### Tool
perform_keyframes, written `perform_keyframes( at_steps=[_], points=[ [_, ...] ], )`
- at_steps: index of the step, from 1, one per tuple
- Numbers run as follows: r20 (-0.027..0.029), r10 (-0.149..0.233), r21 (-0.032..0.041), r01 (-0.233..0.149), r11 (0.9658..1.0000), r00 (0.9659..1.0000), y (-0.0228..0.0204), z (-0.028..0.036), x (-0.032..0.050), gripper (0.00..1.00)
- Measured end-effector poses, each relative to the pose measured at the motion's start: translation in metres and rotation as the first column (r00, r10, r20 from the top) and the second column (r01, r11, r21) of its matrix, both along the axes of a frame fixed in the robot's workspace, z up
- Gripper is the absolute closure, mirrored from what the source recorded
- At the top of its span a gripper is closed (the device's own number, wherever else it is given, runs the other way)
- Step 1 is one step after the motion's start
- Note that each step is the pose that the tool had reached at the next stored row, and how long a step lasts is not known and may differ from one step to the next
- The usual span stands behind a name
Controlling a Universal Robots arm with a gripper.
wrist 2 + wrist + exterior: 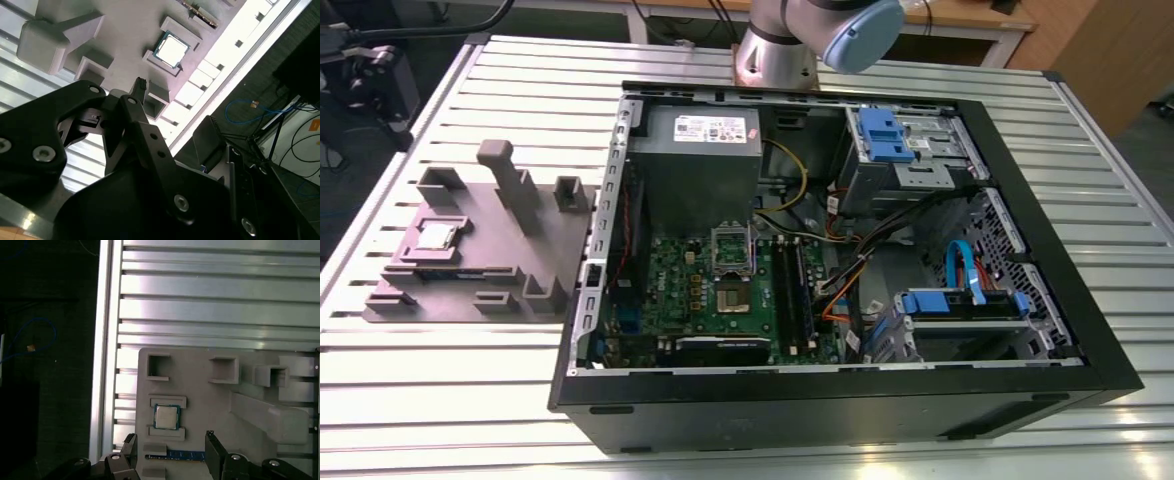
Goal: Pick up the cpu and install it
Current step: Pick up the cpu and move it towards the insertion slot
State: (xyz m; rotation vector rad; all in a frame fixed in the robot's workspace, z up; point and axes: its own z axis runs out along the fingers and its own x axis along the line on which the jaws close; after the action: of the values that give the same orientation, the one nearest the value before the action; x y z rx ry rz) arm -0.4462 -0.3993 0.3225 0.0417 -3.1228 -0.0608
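small square cpu point(166, 417), silvery top, blue-green rim

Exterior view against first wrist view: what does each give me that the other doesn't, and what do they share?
Extra in the exterior view: the open computer case with its motherboard socket and grey power supply, plus the arm's base.

Extra in the first wrist view: the gripper, fingers apart and holding nothing, and a blue cable on the dark floor.

Shared: the cpu lying in its seat on the grey fixture, not gripped, and the slatted table.
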Motion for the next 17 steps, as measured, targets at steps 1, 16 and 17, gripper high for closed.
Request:
perform_keyframes(
  at_steps=[1, 16, 17],
  points=[
    [0.0001, 0.000, 0.0001, 0.000, 1.0000, 1.0000, 0.0000, -0.0007, 0.0000, 0.35],
    [0.0000, -0.019, 0.0000, 0.019, 0.9998, 0.9998, -0.0001, -0.0105, 0.0000, 0.35],
    [-0.0001, -0.019, -0.0001, 0.019, 0.9998, 0.9998, -0.0001, -0.0108, 0.0001, 0.35]
  ],
)
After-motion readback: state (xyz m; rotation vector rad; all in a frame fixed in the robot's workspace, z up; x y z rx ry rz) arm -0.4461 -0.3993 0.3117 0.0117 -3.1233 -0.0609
